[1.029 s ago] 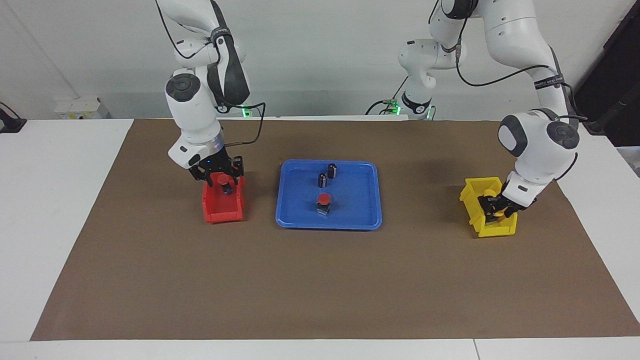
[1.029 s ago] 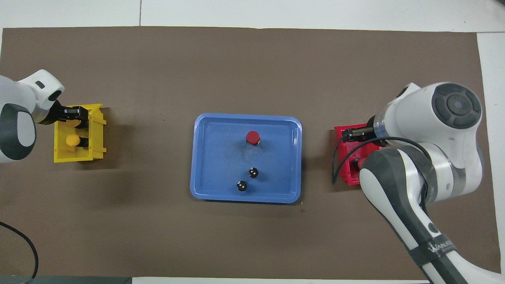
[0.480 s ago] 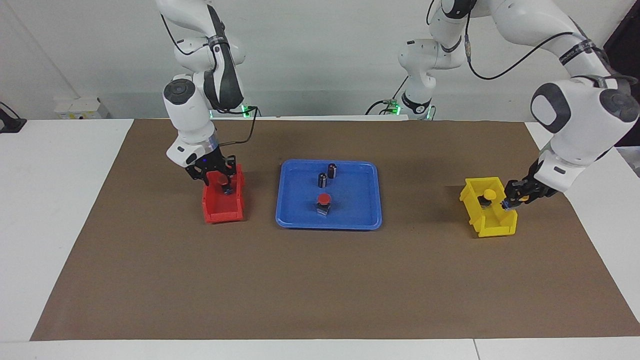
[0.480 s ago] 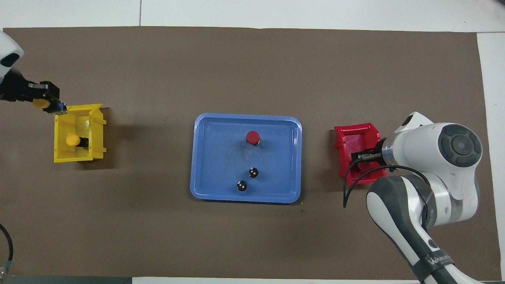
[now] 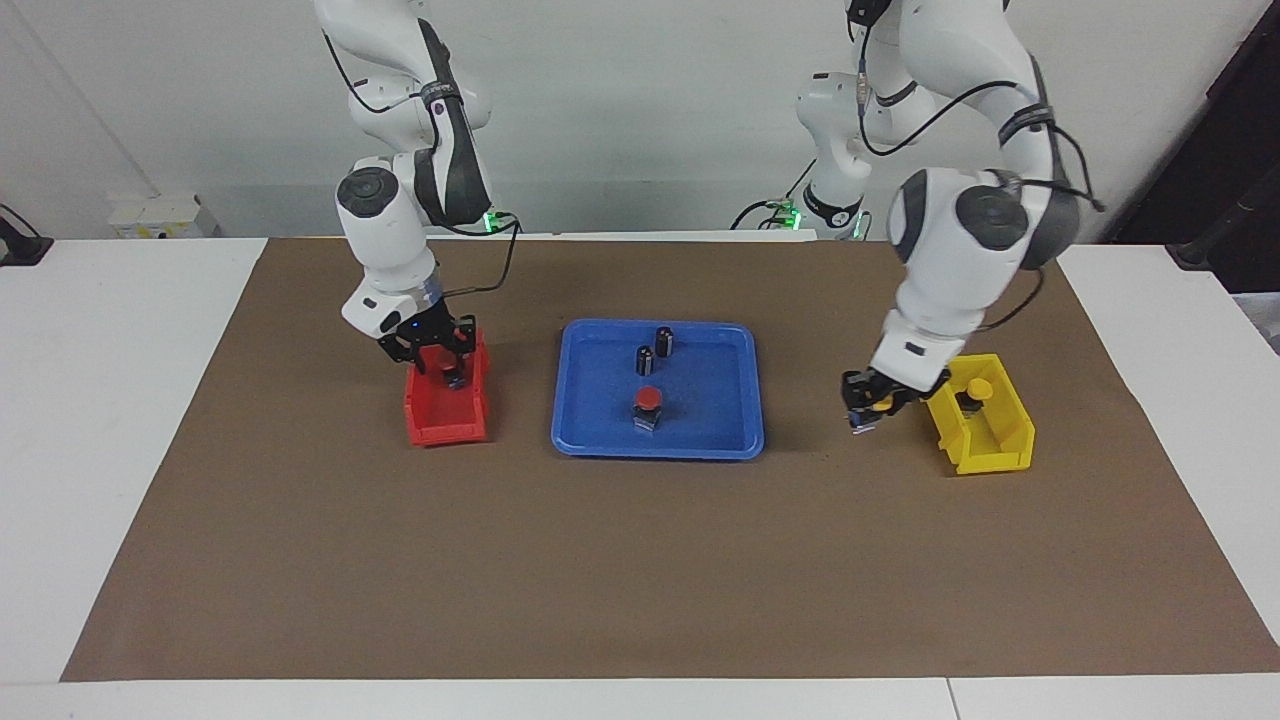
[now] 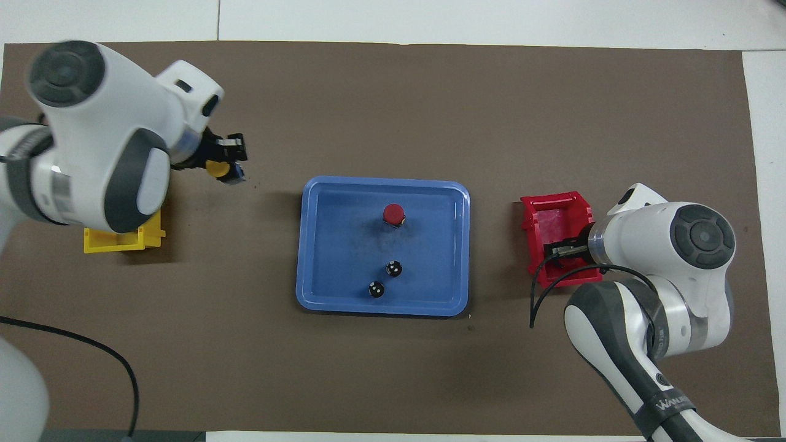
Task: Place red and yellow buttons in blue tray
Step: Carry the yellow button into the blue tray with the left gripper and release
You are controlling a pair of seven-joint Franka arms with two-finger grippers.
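Yellow-capped push button has been lifted from the small yellow bin, clamped in the left gripper, and is carried toward the shallow blue tray; the right gripper is closing on a red-capped button in the small red bin.

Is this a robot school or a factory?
Probably a robot lab. Two white arms work at a table covered by a brown mat, sorting push buttons among a shallow blue plastic tray and small red and yellow bins.

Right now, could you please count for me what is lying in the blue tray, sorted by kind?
Red button: 1
Black cylinders: 2
Total in the blue tray: 3
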